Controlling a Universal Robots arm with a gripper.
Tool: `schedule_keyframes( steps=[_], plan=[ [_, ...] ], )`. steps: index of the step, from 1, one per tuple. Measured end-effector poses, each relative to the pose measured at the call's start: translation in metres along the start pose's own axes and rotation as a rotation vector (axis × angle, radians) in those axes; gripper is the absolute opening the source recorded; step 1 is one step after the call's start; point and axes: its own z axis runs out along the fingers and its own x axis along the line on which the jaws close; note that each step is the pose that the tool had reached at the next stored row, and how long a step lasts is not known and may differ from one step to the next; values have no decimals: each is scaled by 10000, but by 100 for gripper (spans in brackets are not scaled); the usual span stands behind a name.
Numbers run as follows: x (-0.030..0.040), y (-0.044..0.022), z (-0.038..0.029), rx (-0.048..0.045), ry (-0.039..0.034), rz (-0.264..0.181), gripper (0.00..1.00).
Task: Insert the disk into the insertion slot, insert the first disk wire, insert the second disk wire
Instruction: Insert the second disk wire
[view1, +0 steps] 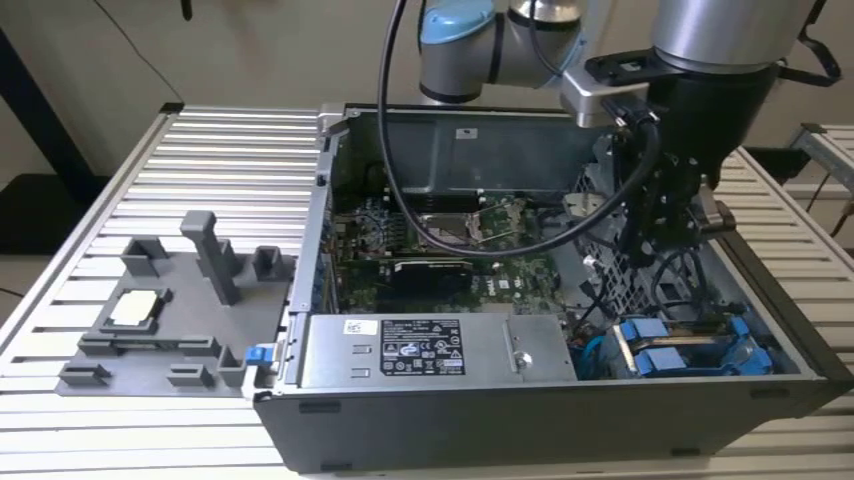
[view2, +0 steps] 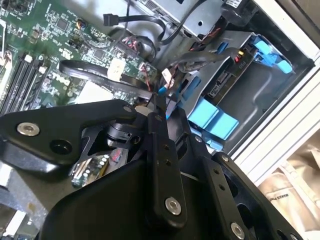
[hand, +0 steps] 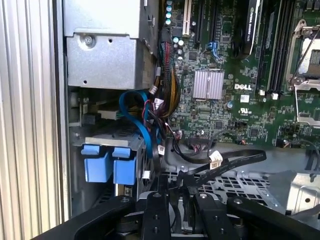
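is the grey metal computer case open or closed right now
Open. The grey metal computer case has no side panel on, and the green motherboard inside is exposed.

— Where is the exterior view looking from?

— It is standing off the arm (view1: 707, 60), high up, and looking down at a slant across the table (view1: 200, 160) into the open case (view1: 561, 425). It is sitting far enough back to be taking in the whole case.

— And the wrist views?

— Both are sitting close in, looking past the gripper (hand: 177, 195) into the case. The first wrist view is facing the board (hand: 235, 65) nearly square-on. The second wrist view is looking across the board (view2: 65, 45) at a tilt.

— What are they sharing?

— All three are taking in the board (view1: 441, 235) and the blue tabs (view1: 687, 350) (view2: 212, 117) (hand: 107, 165) beside it.
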Motion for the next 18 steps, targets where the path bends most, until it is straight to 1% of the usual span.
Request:
schedule_keyframes(
  steps=[2,6,13,14,15,16,18],
  plan=[
    [-1,0,7,31,3,-14,27],
    [-1,2,18,33,0,-22,27],
    [-1,3,21,31,28,-28,27],
    [-1,3,20,31,33,-29,24],
    [-1,3,20,31,36,-29,24],
    [-1,3,20,30,41,-30,18],
    [-1,3,20,30,49,-31,18]
  ],
)
